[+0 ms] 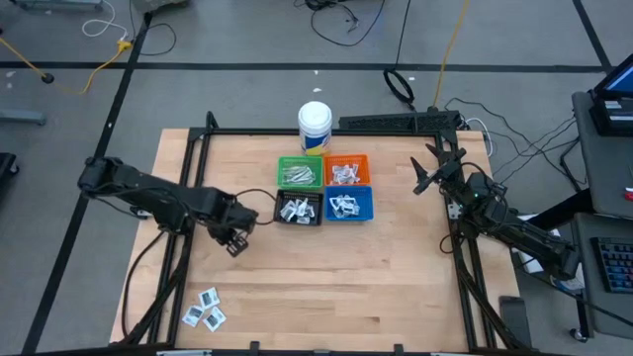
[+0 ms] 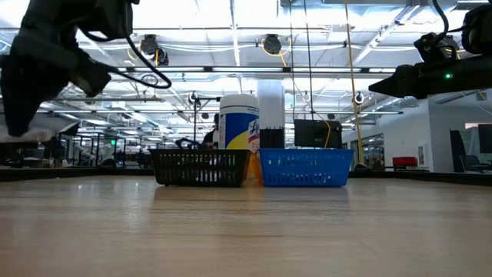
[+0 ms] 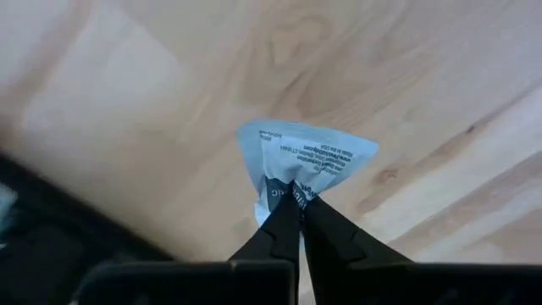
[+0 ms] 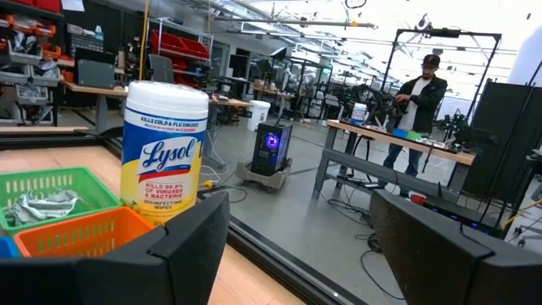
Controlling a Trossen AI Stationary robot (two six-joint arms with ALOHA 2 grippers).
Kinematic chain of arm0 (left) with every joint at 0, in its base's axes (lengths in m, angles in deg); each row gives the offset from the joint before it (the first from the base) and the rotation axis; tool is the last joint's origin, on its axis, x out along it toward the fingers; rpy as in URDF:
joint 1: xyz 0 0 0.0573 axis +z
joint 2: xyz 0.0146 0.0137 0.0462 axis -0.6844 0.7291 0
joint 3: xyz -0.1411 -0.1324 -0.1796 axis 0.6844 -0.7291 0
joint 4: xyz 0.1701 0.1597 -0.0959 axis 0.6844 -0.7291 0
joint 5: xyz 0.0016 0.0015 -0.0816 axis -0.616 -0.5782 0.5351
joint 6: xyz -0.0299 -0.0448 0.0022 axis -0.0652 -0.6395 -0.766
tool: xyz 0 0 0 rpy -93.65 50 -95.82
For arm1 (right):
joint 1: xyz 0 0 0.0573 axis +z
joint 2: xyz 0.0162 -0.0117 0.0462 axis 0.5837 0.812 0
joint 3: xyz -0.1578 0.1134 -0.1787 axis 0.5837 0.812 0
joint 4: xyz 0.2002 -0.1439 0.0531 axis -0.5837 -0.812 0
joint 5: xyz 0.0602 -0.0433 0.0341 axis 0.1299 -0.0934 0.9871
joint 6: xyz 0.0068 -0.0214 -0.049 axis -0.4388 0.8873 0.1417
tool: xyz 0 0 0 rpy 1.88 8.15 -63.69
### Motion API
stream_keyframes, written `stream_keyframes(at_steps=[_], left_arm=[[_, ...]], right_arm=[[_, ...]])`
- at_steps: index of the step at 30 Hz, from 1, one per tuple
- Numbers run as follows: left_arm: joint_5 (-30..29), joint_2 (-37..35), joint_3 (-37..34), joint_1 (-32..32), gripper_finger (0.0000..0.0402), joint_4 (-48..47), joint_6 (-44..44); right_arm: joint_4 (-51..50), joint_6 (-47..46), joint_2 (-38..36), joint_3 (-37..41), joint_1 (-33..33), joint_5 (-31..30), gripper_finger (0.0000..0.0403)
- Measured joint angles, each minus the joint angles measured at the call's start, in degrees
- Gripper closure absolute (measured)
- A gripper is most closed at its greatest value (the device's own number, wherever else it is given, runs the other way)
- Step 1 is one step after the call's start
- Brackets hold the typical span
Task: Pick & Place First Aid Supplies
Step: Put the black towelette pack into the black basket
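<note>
Pinched sachet (image 3: pixel 298 161), corner toward left gripper (image 3: pixel 295 196)

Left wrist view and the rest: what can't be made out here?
- Packet print: too small and blurred, left wrist view; the left gripper, shut on it, covers its pinched end.
- Bin contents: too small, high view.
- Loose packets: types unreadable, high view.

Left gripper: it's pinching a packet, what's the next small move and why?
Probably carry it toward the black bin. The left gripper is shut on a white sachet, held above bare table just beside that bin, which already holds similar white sachets. The right gripper waits open, off to the side.
</note>
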Motion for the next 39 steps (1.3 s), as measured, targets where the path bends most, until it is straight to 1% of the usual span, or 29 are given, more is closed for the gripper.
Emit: stream_keyframes(at_steps=[3,5,8,12,18,21,24,28,31,36,39], left_arm=[[-0.5,0.1,2.4,1.7,0.0397,-4.5,3.1],[-1.6,1.6,5.0,3.2,0.0397,-6.7,6.0],[-3.9,6.4,9.9,5.6,0.0398,-9.2,12.3],[-5.9,13.1,18.1,8.9,0.0397,-11.8,23.2],[-7.9,24.1,32.2,12.2,0.0397,-13.1,38.2],[-9.3,29.1,39.3,13.4,0.0398,-13.9,43.8],[-9.3,33.6,45.7,14.3,0.0397,-14.4,48.7],[-9.4,38.4,53.0,15.1,0.0398,-16.0,52.2],[-9.4,41.1,56.3,15.5,0.0397,-16.7,52.5],[-10.0,43.5,56.2,15.6,0.0398,-15.6,53.1],[-12.9,45.6,56.2,15.6,0.0398,-15.0,53.0]], right_arm=[[0.0,0.0,0.0,0.0,0.0,0.0,0.0124],[0.0,0.0,0.0,0.0,0.0,0.0,0.0124],[0.0,0.0,0.0,0.0,0.0,0.0,0.0124],[0.0,0.0,0.0,0.0,0.0,0.0,0.0124],[0.0,0.0,0.0,0.0,0.0,0.0,0.0124],[0.0,0.0,0.0,0.0,0.0,0.0,0.0124],[0.0,0.0,0.0,0.0,0.0,0.0,0.0124],[0.0,0.0,0.0,0.0,0.0,0.0,0.0124],[0.0,0.0,0.0,0.0,0.0,0.0,0.0124],[0.0,0.0,0.0,0.0,0.0,0.0,0.0124],[0.0,0.0,0.0,0.0,0.0,0.0,0.0124]])
